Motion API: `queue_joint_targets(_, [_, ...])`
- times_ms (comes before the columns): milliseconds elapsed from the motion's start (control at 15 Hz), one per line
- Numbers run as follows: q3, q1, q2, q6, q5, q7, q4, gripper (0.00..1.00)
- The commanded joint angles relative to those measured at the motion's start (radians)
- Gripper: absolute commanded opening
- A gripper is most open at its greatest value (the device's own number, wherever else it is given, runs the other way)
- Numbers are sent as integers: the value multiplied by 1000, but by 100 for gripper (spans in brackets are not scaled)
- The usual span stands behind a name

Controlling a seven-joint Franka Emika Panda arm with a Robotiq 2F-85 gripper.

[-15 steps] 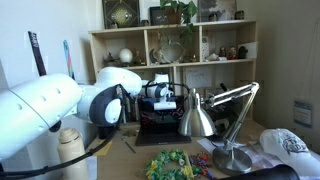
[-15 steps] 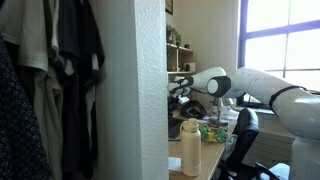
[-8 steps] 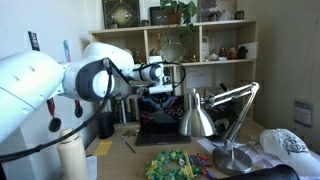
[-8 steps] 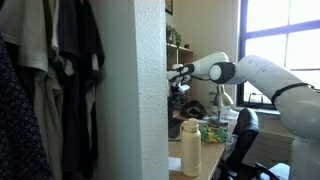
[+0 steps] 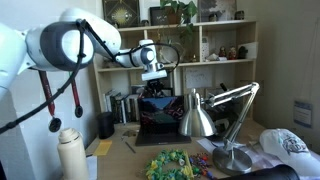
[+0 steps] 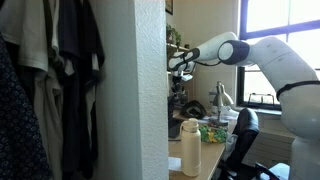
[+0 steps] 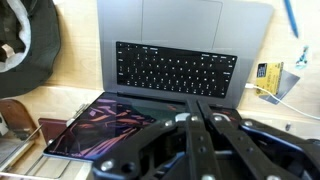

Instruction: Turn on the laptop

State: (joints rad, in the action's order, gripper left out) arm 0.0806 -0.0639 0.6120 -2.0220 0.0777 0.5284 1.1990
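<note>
Well, my hand (image 5: 154, 74) is up high in the air, right over the laptop (image 5: 159, 112), and it is not touching it. In the wrist view my hand (image 7: 202, 106) looks closed, with the two dark fingers (image 7: 196, 135) pressed together and nothing between them. The laptop (image 7: 176, 60) is open and sits flat on the wood tabletop (image 7: 62, 96), close to the back edge, in front of the big shelf (image 5: 225, 62) full of small things. Its screen (image 7: 108, 126) is lit and shows a picture with many colours. The black keys (image 7: 176, 69) are dark. A shiny silver lamp (image 5: 199, 119) stands just beside the laptop, and its round head is bent down low. A tall cream bottle (image 5: 68, 151) stands near the front edge of the tabletop, well apart from the laptop. In an exterior view my hand (image 6: 181, 64) shows at the end of my long white arm (image 6: 262, 58), and the same bottle (image 6: 191, 147) is below it. I cannot make out the laptop in that view.
</note>
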Motion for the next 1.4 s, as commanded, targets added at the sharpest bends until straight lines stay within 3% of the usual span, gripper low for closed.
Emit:
queue_joint_targets(0, [3,4,-190,-45,8,10,234,7])
queue_joint_targets(400, [23,21,-396,-92,-30,7,495,6])
queue_joint_targets(800, [12,85,-578,-158,89,-148,798,6])
queue_joint_targets(1333, [17,136,-797,-497,9,-297,1264,6])
